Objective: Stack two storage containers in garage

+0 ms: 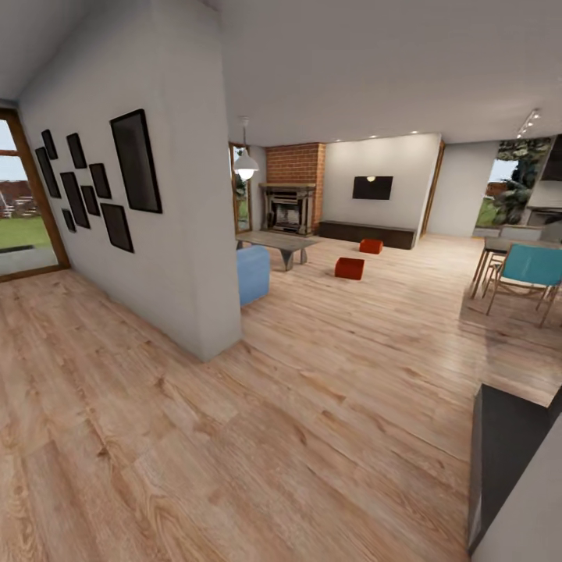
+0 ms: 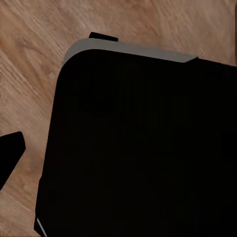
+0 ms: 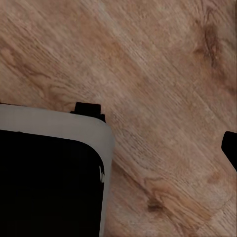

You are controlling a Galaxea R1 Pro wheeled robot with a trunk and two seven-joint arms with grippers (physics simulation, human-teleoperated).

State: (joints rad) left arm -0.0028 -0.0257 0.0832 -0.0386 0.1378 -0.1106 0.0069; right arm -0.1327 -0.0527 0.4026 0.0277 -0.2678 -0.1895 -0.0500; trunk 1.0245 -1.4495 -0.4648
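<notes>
the grippers first: in the head view neither arm reaches into the scene, so nothing there tells how the jaws stand. that view looks across the wood floor [image 1: 312,406] of the living room. the two bins sit on the planks well ahead, the near bin [image 1: 350,268] just right of the low table [image 1: 282,243], the far bin [image 1: 371,246] close to the bench [image 1: 367,232] under the tv [image 1: 372,187]. they lie near each other but apart, and well apart from the robot. a white wall [image 1: 179,234] with dark frames stands at the view's left, a brick fireplace [image 1: 293,187] at the back.

in the left wrist view a dark rounded body with a pale rim [image 2: 138,148], probably the robot's base, sits over planks; a dark tip shows at one edge, too little to tell if the jaws are parted or holding anything.

the right wrist view is alike: dark body [image 3: 49,182], planks, a dark tip at the edge; cannot tell.

by my judgement nothing is done: both bins wait untouched, and the approach, pickup, carry and stacking all remain.
</notes>
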